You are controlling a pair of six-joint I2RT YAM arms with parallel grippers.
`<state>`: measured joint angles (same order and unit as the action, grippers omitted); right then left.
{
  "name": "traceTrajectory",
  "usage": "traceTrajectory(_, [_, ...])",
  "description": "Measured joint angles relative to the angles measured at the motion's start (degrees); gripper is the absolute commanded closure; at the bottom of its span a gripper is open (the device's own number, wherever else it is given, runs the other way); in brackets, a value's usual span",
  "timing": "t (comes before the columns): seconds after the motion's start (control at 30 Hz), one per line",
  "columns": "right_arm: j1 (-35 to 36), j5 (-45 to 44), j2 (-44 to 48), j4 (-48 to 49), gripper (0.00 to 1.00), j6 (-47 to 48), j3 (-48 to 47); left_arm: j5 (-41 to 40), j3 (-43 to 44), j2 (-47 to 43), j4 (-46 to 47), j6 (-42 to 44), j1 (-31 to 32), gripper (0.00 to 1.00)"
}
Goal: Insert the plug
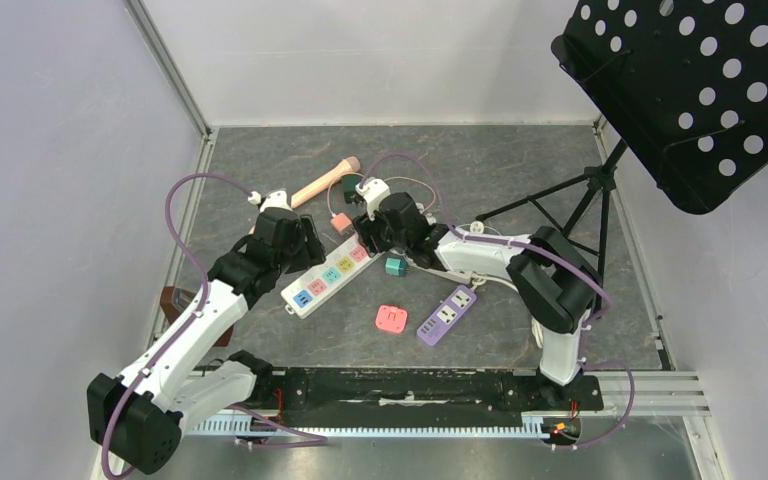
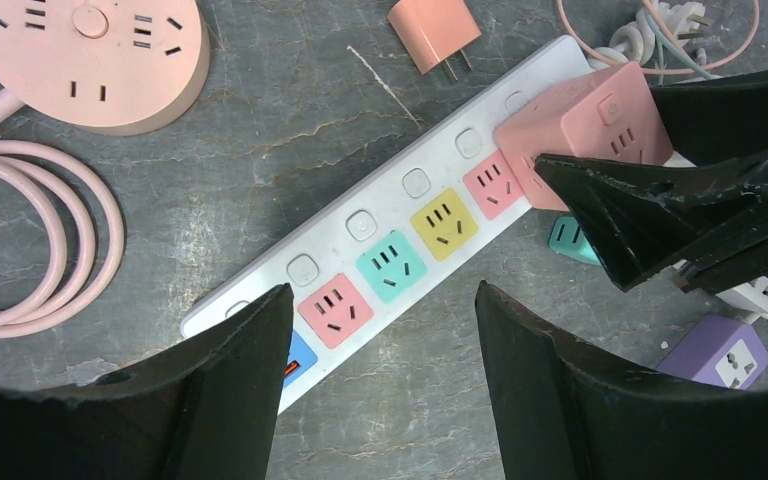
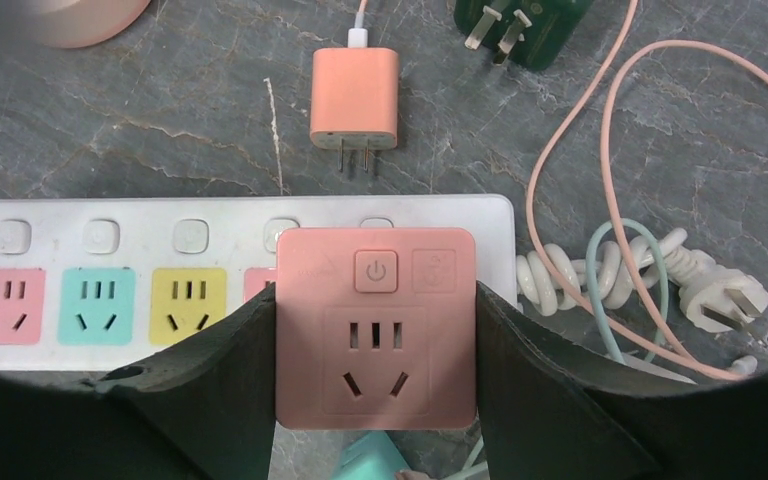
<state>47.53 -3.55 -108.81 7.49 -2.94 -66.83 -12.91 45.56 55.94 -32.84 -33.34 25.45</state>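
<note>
A white power strip (image 2: 360, 225) with coloured sockets lies slantwise on the grey table. The plug is a pink cube adapter (image 3: 375, 330) with its own socket face and power button. It sits over the strip's far end, and its prongs are hidden. My right gripper (image 3: 375, 300) is shut on the cube, one finger on each side. In the left wrist view the cube (image 2: 590, 115) covers the end socket beside a pink one. My left gripper (image 2: 383, 290) hangs open above the strip's other end, with nothing between its fingers.
A round pink socket hub (image 2: 90, 60) with coiled cable lies beside the strip. A salmon charger (image 3: 354, 98), a dark green plug (image 3: 520, 30) and a white corded plug (image 3: 720, 295) lie beyond it. Nearer are a teal adapter (image 1: 395, 266) and a purple strip (image 1: 447, 315); a black music stand (image 1: 700, 90) is at the far right.
</note>
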Motion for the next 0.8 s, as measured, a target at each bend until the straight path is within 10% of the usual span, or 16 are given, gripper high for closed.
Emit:
traceTrajectory(0.37, [1.0,-3.0,-2.1,2.1,0.96,0.4,-0.7,-0.1,0.0,-0.1,0.0,0.0,-0.2,0.24])
traceTrajectory(0.6, [1.0,-3.1,-5.5,-15.1,0.07,-0.6,-14.7,-1.1,0.0,-1.1,0.0,0.6,-0.3,0.05])
traceTrajectory(0.8, [-0.4,3.8,-12.5,-31.6,0.02,-2.3,-31.4,-3.5,0.3,-3.6,0.0,3.2,-0.4,0.04])
